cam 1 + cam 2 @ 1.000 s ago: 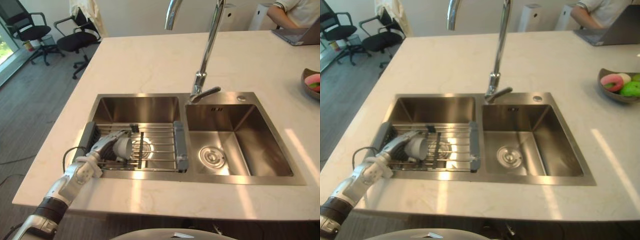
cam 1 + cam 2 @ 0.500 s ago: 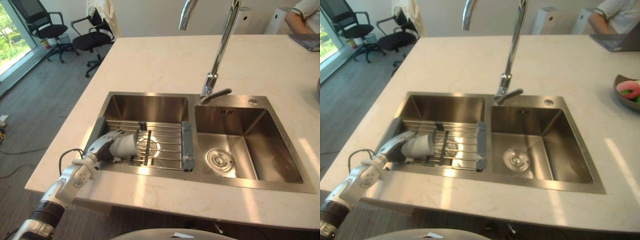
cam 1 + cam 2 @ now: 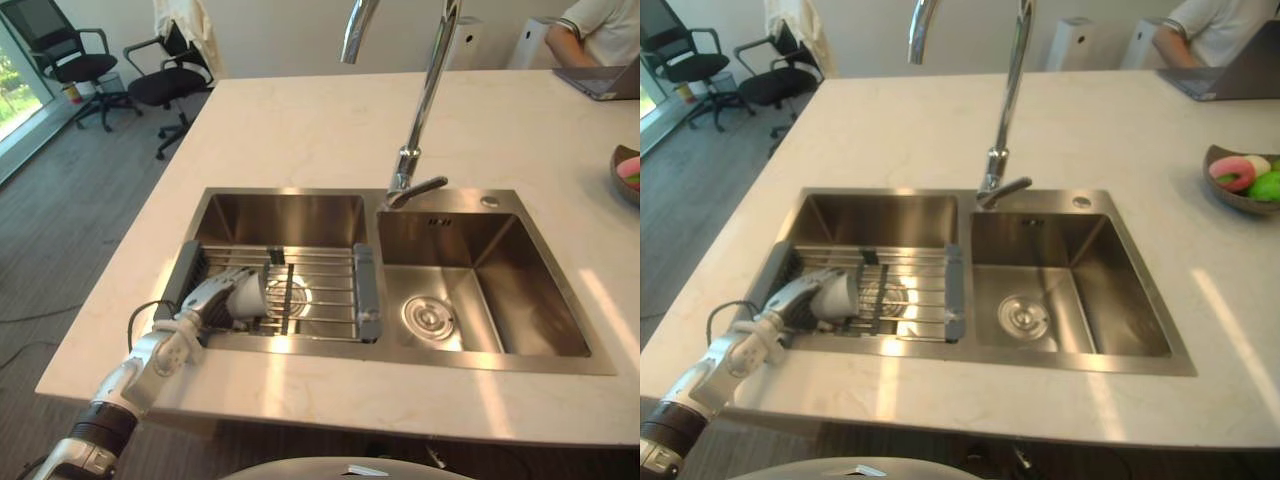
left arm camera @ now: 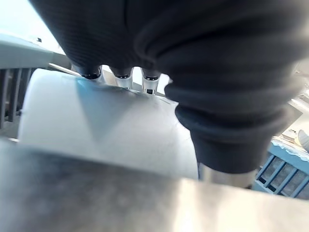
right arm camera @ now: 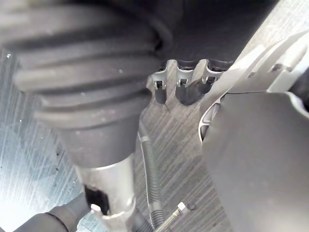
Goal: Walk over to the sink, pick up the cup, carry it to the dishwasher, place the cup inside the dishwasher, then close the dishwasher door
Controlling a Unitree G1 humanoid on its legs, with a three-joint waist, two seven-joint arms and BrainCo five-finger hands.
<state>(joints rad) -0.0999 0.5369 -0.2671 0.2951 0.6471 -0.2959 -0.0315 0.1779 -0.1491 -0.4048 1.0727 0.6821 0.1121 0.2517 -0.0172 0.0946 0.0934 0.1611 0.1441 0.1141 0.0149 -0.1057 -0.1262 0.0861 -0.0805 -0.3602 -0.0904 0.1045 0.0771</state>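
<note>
Left hand (image 3: 205, 300): reaches over the sink's (image 3: 300, 348) front rim into the left basin (image 3: 285, 215). Fingers (image 4: 121, 77) curl over the top of the cup (image 3: 250, 292), thumb on the other side, but the grip is not yet closed round the cup.

Cup: pale, lying on its side between my open fingers at the left end of the wire rack (image 3: 320, 290). One round end faces along the rack toward the right basin (image 3: 480, 280). Whether it rests on the wires or sits just above them, I cannot tell.

Rack: spans the left basin from side to side, with grey end pieces against each wall.

Right hand (image 5: 186, 92): hangs low over the grey plank floor (image 5: 29, 145). It is open and empty.

Right basin: round drain (image 3: 428, 316) in the bottom.

Faucet (image 3: 420, 120): rises from the sink's back edge at the divider, with its lever just beside the base and its spout arching high.

Countertop (image 3: 300, 130): pale stone around the sink. At its far right, a dark bowl (image 3: 1240, 180) of fruit. Beyond that, a laptop (image 3: 1230, 75) and a seated person (image 3: 1210, 25).

Far left, off the counter: two black office chairs (image 3: 165, 85).
</note>
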